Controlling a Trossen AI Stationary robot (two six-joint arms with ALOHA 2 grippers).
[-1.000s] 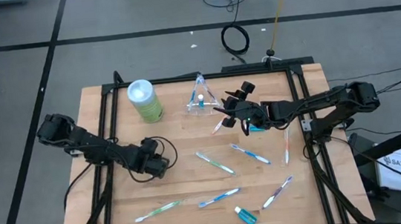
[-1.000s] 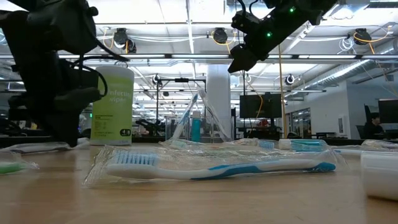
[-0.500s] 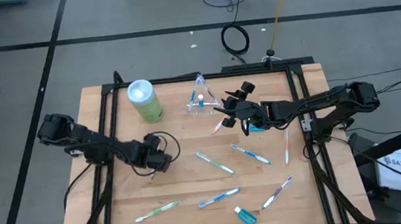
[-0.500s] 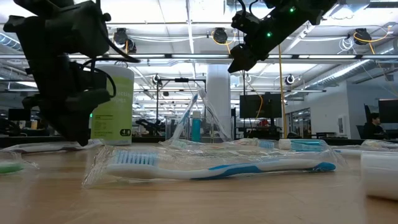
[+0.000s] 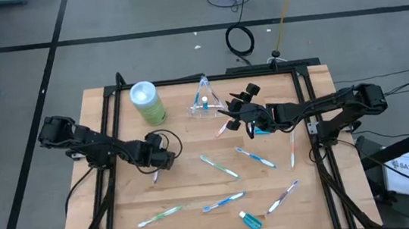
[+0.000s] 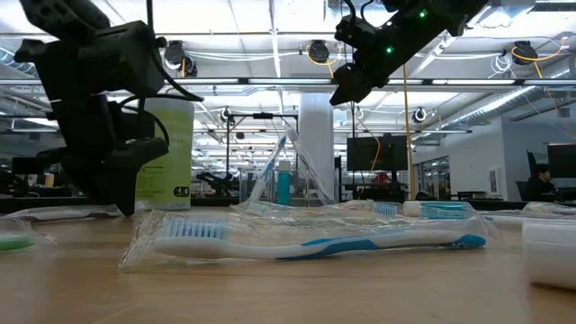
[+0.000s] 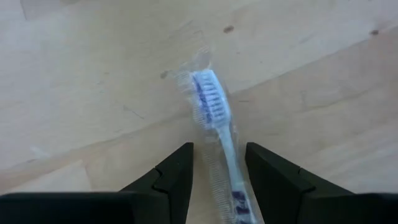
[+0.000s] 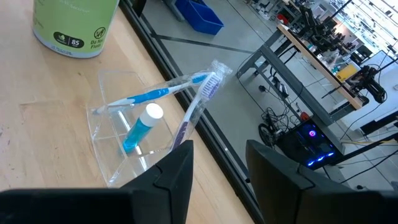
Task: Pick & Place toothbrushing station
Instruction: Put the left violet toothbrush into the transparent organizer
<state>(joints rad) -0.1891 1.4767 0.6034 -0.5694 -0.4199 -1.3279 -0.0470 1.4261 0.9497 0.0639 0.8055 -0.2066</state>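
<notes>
High view puts the clear plastic cup point(image 5: 204, 104) just beside the green canister point(image 5: 147, 102); your right wrist view shows two wrapped toothbrushes and one blue tube point(image 8: 138, 129) already in that cup. I count roughly six toothbrushes plus at least one tube lying loose on the wooden table point(image 5: 189, 188), well away from the cup. Your left gripper point(image 5: 165, 159) has its fingers parted around a wrapped toothbrush point(image 7: 217, 124); whether it's lifted, I can't tell. Your right gripper point(image 5: 236, 113) hangs near the cup, fingers parted, empty.
</notes>
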